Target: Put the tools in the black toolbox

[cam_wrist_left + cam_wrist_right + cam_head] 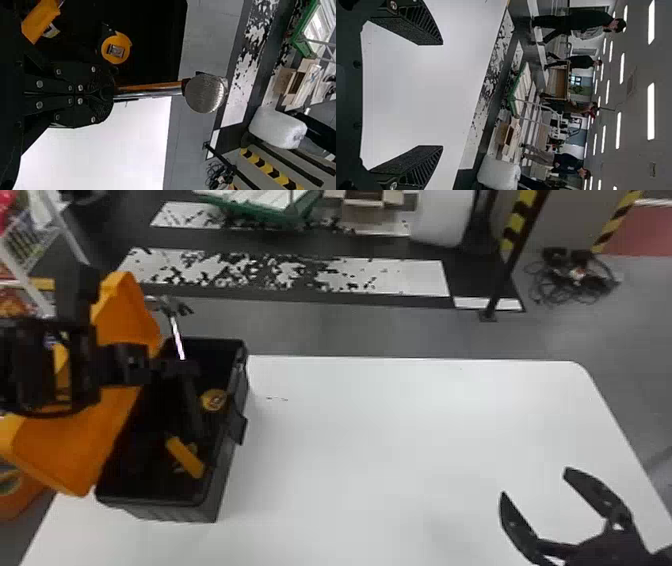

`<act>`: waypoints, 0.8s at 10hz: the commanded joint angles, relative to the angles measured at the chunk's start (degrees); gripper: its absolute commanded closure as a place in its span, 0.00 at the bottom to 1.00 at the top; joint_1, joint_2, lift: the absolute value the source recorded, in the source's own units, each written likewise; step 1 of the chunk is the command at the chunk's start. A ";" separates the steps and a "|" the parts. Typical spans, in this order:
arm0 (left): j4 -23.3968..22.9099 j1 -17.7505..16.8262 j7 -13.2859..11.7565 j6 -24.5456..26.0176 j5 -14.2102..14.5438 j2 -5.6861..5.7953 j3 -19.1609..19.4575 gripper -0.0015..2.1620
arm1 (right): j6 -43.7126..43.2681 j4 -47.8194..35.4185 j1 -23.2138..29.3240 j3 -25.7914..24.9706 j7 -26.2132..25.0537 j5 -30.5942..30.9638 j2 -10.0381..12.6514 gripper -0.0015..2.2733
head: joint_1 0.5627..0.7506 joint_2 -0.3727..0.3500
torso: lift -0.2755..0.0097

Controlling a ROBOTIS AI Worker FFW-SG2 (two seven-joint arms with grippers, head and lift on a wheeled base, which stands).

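Observation:
Over the black toolbox [226,475], whose orange lid [75,445] stands open, my left gripper [186,367] is shut on a hammer [177,337]. In the left wrist view the gripper [111,94] clamps the shiny shaft, and the hammer's round metal head [205,94] points away from it. Inside the box lie a yellow tape measure [214,400] and a tool with a yellow handle [185,457]; the left wrist view has the tape measure [115,47] beside the fingers. My right gripper [533,484], also in its wrist view [441,95], is open above the table's right part, holding nothing.
The white table [390,430] extends right from the toolbox. An orange object [22,495] is at the lower left, beside the table. Beyond the far edge, on the floor, are a post [510,270], a heap of cables [572,275] and a green-edged cart [260,207].

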 commanded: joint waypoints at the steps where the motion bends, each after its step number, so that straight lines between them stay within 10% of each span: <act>1: 1.73 0.76 0.02 -4.41 -2.78 -0.05 -0.39 0.99 | -0.29 -0.09 0.12 -0.19 0.00 -0.13 0.00 0.03 | 0.70 0.54 | 0.83; 2: 2.34 1.73 0.46 -7.40 -3.57 -0.49 -0.65 0.98 | -0.46 0.00 0.29 -0.28 0.00 -0.13 0.09 0.03 | 0.70 0.56 | 0.83; 3: 2.43 3.05 1.07 -11.27 -3.92 -0.93 -0.83 0.76 | -0.46 0.00 0.38 -0.45 0.00 -0.13 0.09 0.03 | 0.70 0.58 | 0.83; 5: 2.17 4.19 1.16 -14.25 -3.84 -1.11 -0.74 0.05 | -0.46 -0.09 0.47 -0.72 0.00 -0.22 0.09 0.03 | 0.70 0.58 | 0.83; 8: -1.87 9.29 2.21 -14.25 -3.48 -2.08 1.46 0.03 | -0.46 -0.09 0.47 -0.98 0.00 -0.57 0.09 0.03 | 0.70 0.59 | 0.83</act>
